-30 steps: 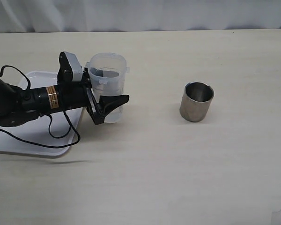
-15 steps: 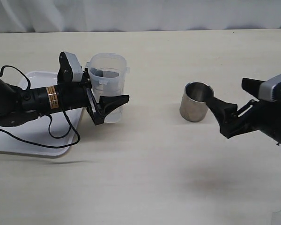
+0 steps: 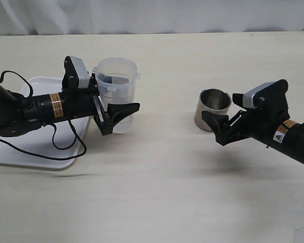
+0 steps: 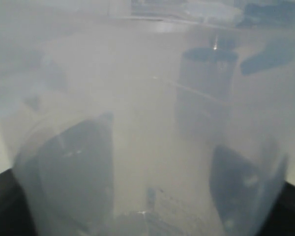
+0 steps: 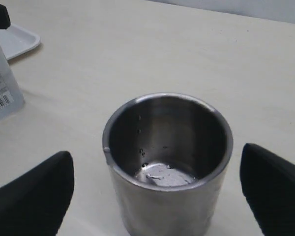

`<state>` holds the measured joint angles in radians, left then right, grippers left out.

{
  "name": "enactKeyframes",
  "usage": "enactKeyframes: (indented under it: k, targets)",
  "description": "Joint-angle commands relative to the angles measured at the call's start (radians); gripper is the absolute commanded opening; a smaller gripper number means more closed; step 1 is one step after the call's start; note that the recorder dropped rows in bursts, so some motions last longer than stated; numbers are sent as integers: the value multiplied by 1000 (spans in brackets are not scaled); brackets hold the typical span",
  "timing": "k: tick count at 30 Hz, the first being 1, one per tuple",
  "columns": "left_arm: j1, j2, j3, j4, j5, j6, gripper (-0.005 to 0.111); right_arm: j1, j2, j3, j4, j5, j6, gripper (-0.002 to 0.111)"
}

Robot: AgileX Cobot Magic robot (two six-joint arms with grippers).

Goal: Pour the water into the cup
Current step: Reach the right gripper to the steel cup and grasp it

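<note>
With my left claw (image 3: 116, 95) clamped on the beaker (image 3: 122, 71) and my right claw (image 3: 221, 110) spread wide flanking the cup (image 3: 211, 105) on the table (image 3: 157, 177), I should centre, then close gently to keep it upright

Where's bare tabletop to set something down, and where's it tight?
Free: the gap between beaker and cup; the wide table strip along the exterior view's bottom edge. Crowded: around the cup, flanked by the open right pincer; the tray, under the left arm.
</note>
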<state>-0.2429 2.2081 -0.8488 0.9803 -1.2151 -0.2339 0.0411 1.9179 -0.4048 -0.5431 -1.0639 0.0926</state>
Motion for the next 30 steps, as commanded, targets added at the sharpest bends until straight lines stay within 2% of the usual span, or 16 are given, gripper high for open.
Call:
enactKeyframes:
  k: [1, 11, 17, 30]
  targets:
    - [-2, 2, -3, 11, -6, -6, 0, -4, 35, -13, -4, -55, -17, 85]
    - [-2, 2, -3, 11, -6, -6, 0, -4, 76, -13, 37, -70, -66, 85]
    - [-2, 2, -3, 11, -6, -6, 0, -4, 131, -17, 37, -157, -83, 85]
    - [-2, 2, -3, 6, -6, -6, 0, -4, 269, -180, -69, -157, -79, 85]
